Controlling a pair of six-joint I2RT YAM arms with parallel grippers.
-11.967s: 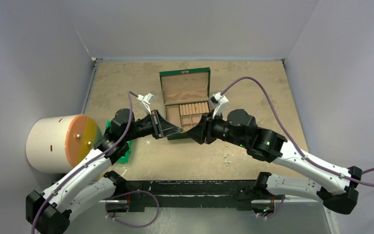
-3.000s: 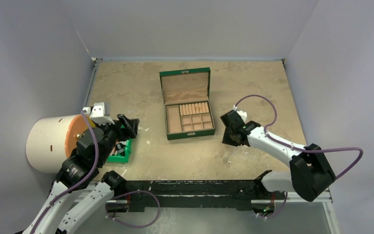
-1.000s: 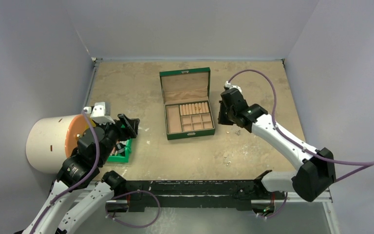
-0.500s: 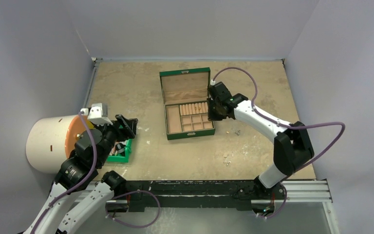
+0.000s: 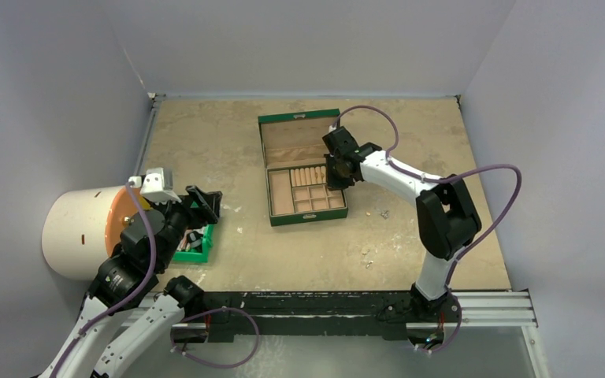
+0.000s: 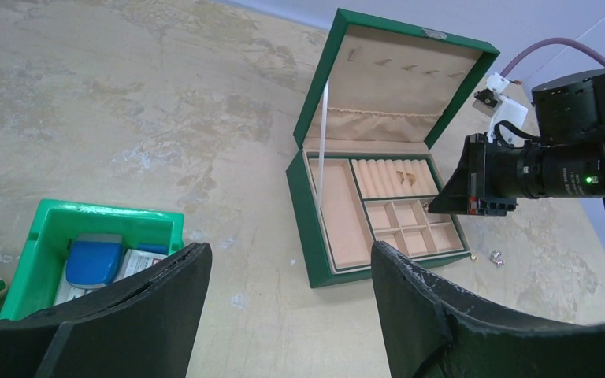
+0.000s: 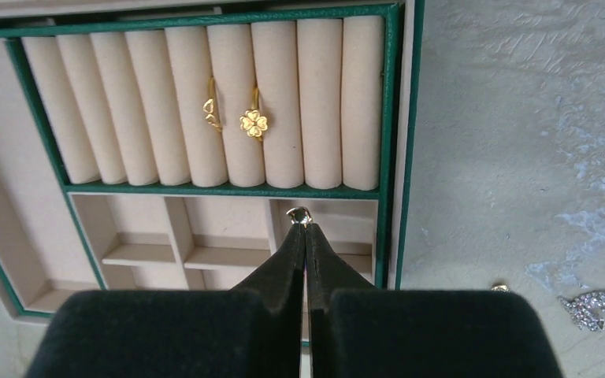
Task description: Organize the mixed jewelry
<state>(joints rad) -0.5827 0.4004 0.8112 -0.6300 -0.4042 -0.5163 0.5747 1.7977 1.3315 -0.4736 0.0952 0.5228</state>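
**Right gripper** clenched on a tiny silver piece, poised over the small compartments of the green jewelry box, presumably to drop it in. Two gold rings sit slotted in the box's cushion rolls. Loose pieces lie on the worktop right of the box. **Left gripper**, released and empty, hangs well left of the box.

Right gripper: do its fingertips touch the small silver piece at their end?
Touching. Right wrist view: the right gripper is shut, the small silver piece pinched between its tips.
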